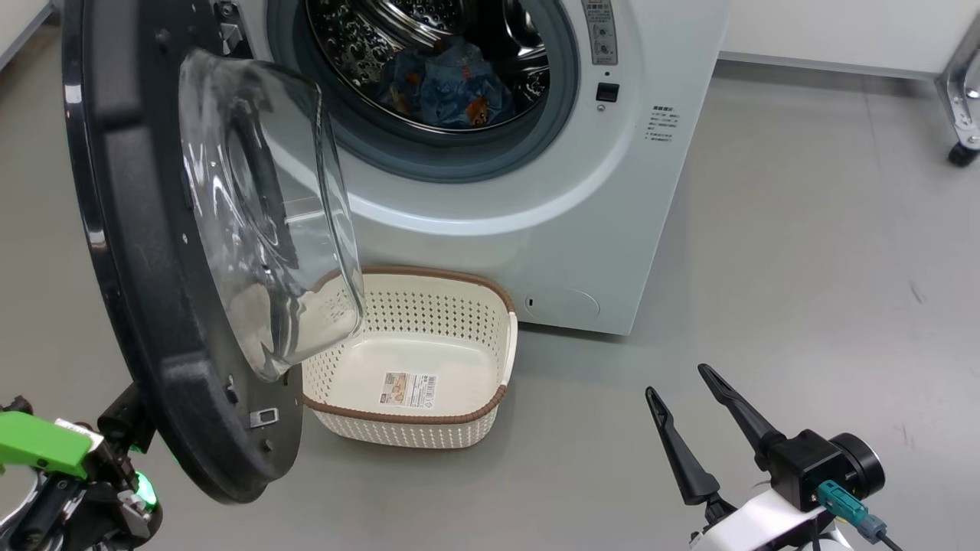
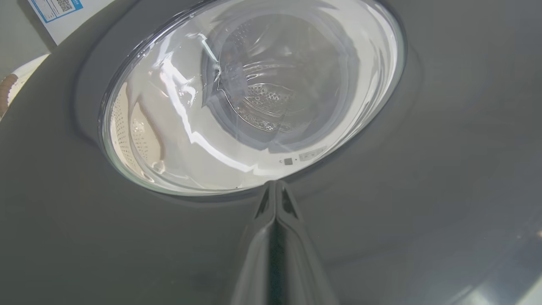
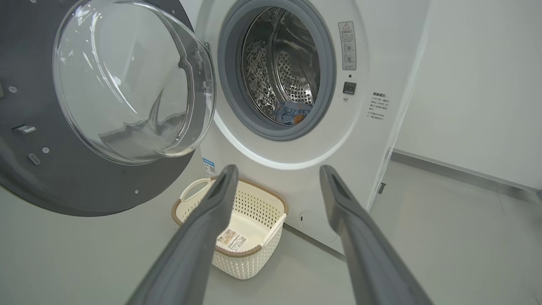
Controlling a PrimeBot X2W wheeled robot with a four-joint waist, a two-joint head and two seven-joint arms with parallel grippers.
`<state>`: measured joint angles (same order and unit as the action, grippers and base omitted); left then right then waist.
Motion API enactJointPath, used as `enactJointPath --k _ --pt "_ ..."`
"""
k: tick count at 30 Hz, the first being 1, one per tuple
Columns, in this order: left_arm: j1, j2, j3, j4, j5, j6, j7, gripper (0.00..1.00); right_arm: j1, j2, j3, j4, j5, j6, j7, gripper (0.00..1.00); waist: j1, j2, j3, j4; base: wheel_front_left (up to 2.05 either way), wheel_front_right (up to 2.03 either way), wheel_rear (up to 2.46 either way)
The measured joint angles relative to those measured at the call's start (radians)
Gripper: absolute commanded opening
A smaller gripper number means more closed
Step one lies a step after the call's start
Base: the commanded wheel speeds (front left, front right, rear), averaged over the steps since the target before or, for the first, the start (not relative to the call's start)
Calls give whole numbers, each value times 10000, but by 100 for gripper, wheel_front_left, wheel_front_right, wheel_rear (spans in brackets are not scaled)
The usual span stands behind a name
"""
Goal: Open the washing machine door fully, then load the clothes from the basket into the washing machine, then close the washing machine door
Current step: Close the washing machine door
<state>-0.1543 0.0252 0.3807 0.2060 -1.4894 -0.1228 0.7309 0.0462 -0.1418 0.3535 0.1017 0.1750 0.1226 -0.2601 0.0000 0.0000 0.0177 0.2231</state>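
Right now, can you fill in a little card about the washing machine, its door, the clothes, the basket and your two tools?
washing machine: white, front open
door: wide open, on the left
clothes: blue pieces inside the drum
basket: on the floor, empty, just a sticker inside
left tool: shut, pointing at the door's outer face
right tool: open, holding nothing

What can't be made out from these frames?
- Left gripper: shut, at the washing machine door; contact unclear, left wrist view too close.
- Clothes: piece count unclear, bunched in the drum, head view.
- Basket: left end distorted behind door glass, head view.
- Warning label: text too small, head view.
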Motion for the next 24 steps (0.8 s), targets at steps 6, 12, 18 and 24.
enactJointPath --k 6,12,18,24 --pt "322 13 -435 -345 -65 0 -301 0 8 -92 23 13 2 0 0 100 0 0 -53 -490 0 0 0" --pt "447 40 -1034 -426 -619 2 -729 0 17 -104 48 17 13 0 0 100 0 0 -90 -914 0 0 0" --pt "523 38 -1593 -556 -777 2 -1133 0 17 -102 40 13 15 0 0 100 0 0 -111 -1314 0 0 0" --pt "536 59 -1927 -650 -784 2 -1490 0 17 -96 27 12 15 0 0 100 0 0 -94 -1686 0 0 0"
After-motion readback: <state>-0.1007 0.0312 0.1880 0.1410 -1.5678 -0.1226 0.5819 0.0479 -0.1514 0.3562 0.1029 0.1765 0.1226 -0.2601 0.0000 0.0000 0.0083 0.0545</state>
